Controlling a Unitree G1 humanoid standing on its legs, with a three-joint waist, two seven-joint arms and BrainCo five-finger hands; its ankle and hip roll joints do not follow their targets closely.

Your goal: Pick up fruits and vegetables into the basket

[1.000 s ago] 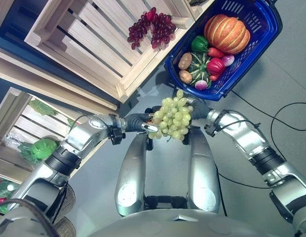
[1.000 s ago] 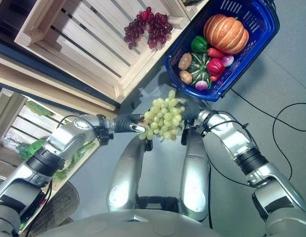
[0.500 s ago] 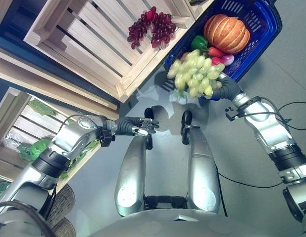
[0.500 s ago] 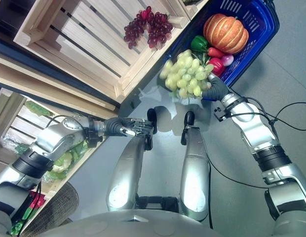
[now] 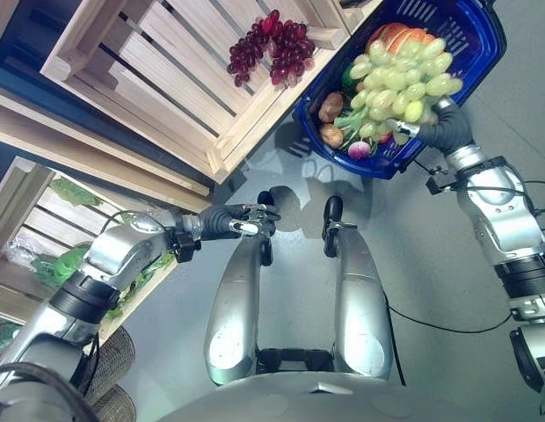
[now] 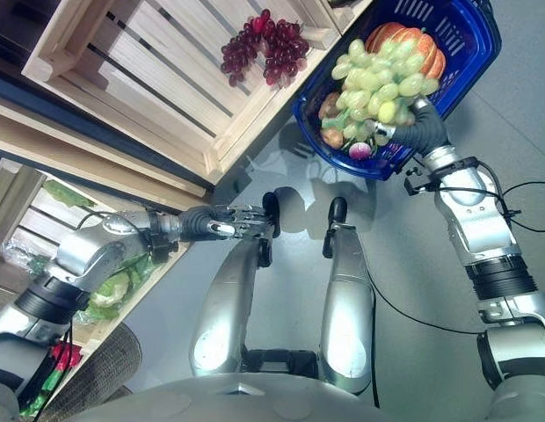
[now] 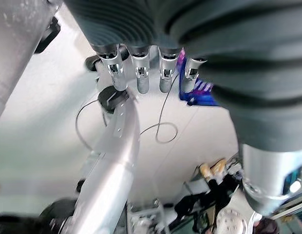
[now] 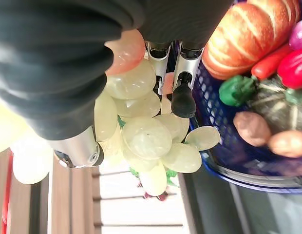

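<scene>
Grapes, a large bunch of pale green plastic ones [image 5: 398, 81], hung over the blue plastic basket [image 5: 473, 54], gripped by the right robot hand [image 5: 438, 126], whose fingers [image 8: 182, 92] were curled in among the berries. The bunch covered much of the basket's middle and hid part of the ribbed orange pumpkin [image 8: 249, 35] lying at the far end. Lower in the basket lay a small green pepper [image 8: 237, 89], a red pepper [image 8: 293, 68], two brown potatoes [image 5: 330, 120] and a dark green striped squash [image 8: 276, 107], with a pink-and-white radish [image 5: 359, 150] near the basket's near rim. The basket stood on the grey floor [image 5: 431, 290] beside a pale slatted wooden crate [image 5: 149, 70], in which a bunch of dark purple grapes [image 5: 274, 46] lay. The left robot hand [image 5: 242, 220] was held low and well apart from the basket, its fingers [image 7: 141, 73] fairly straight and holding nothing. At the lower left, another wooden crate [image 5: 31, 220] held leafy green vegetables [image 5: 75, 264].
</scene>
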